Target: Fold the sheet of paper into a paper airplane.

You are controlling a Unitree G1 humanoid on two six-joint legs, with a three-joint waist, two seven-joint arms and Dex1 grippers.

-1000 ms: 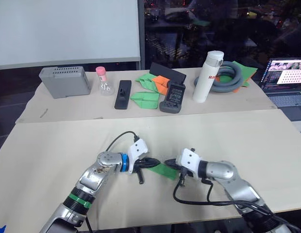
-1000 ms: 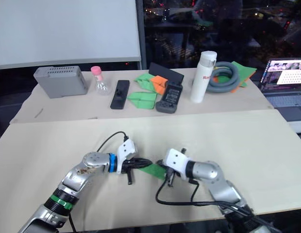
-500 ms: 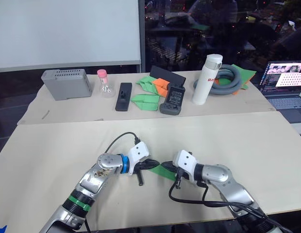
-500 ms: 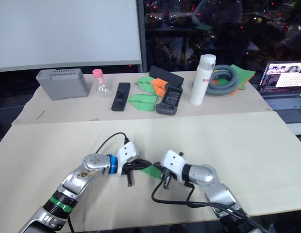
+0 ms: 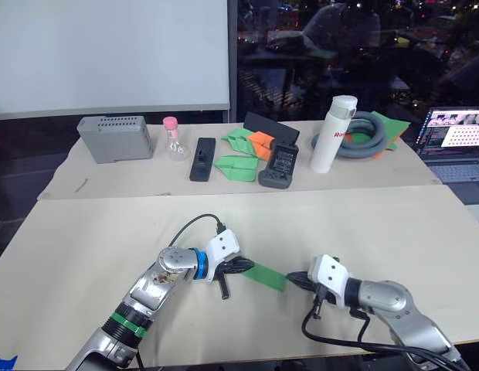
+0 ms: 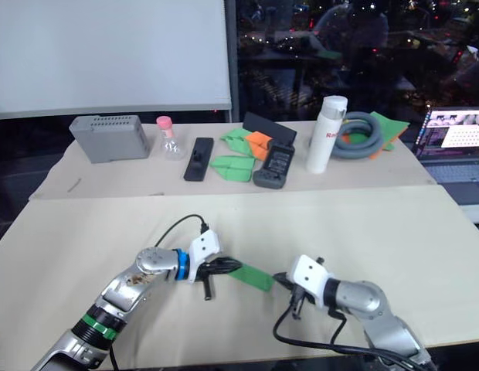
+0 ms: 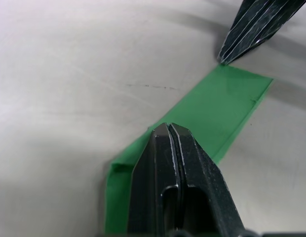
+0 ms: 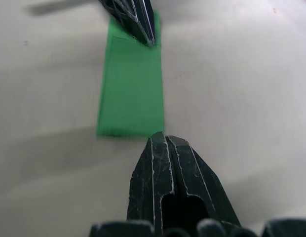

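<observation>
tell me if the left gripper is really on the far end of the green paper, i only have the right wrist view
Observer: Yes. In its own wrist view the left gripper is shut, with its tip lying over that end of the sheet of paper.
Operator: is my right gripper on the paper too
Observer: From the head camera the right gripper is shut and sits just at the strip's other end. I can't tell whether it touches.
Operator: anything close that i could hit
Observer: Nothing else lies by the strip on this table. A folded green paper and a white bottle sit well behind it.
</observation>
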